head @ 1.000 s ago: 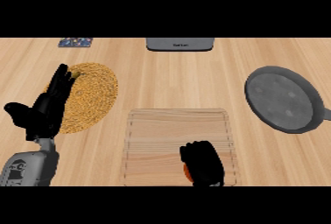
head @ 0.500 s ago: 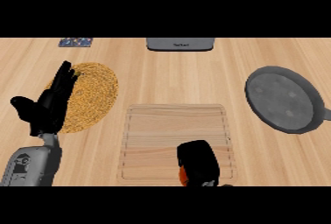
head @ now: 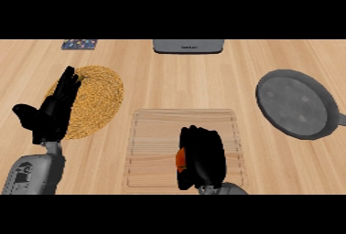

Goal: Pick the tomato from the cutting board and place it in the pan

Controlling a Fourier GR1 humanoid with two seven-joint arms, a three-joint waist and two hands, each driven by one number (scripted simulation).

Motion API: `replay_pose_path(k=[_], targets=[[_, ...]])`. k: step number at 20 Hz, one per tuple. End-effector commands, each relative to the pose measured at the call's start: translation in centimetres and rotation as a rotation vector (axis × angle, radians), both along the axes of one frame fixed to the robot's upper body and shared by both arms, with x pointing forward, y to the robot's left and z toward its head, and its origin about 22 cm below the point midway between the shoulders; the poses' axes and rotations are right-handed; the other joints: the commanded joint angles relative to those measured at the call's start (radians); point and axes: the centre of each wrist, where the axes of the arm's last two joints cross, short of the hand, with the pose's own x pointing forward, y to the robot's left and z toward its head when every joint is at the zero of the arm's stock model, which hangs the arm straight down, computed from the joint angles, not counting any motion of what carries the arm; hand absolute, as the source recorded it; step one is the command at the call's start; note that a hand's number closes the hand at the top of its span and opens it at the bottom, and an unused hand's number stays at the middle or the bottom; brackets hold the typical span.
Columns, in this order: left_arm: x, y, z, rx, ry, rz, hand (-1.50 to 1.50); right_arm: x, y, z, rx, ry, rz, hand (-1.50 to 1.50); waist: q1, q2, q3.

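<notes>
A pale wooden cutting board [head: 162, 137] lies in the middle of the counter. Over its lower right part my right hand [head: 201, 155] is curled round a red-orange tomato [head: 181, 158], of which only a sliver shows at the hand's left side. Whether the tomato still touches the board I cannot tell. The grey pan [head: 294, 104] sits at the right, apart from the board, with nothing in it. My left hand [head: 52, 109] rests open at the left, fingers up, over the edge of a woven mat.
A round woven mat [head: 94, 100] lies left of the board. A grey appliance [head: 188, 45] stands at the back centre and a small patterned item [head: 79, 44] at the back left. Bare wood separates board and pan.
My right hand has turned and closed round the tomato, shifting slightly left and toward the back of the board. The left hand has drifted a little toward the mat.
</notes>
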Motion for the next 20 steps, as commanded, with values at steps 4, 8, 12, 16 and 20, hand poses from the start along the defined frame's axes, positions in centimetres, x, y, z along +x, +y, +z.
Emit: replay_pose_path(k=[4, 8, 12, 16, 20], targets=[[-0.4, -0.8, -0.9, -0.001, -0.005, -0.007, 0.00, -1.3, -1.1, 6.4, 0.113, -0.288, -0.107, 1.50, -0.010, 0.000, 0.000], [-1.1, 0.6, -1.2, -0.003, -0.005, 0.002, 0.00, -0.3, -4.3, 7.5, 0.145, -0.385, -0.202, 1.50, -0.007, 0.002, 0.000], [-0.5, 0.7, 0.8, 0.003, -0.012, -0.011, 0.00, 1.8, -6.6, 9.6, 0.311, -0.428, -0.243, 1.50, 0.002, 0.004, 0.001], [-0.4, -0.5, 0.5, -0.006, -0.001, 0.005, 0.00, 3.7, -12.2, 9.6, 0.432, -0.475, -0.321, 1.50, 0.001, 0.006, 0.001], [-0.6, 0.5, 0.8, 0.003, 0.007, -0.003, 0.00, 5.5, -16.4, 10.4, 0.383, -0.490, -0.355, 1.50, -0.001, 0.004, 0.000]])
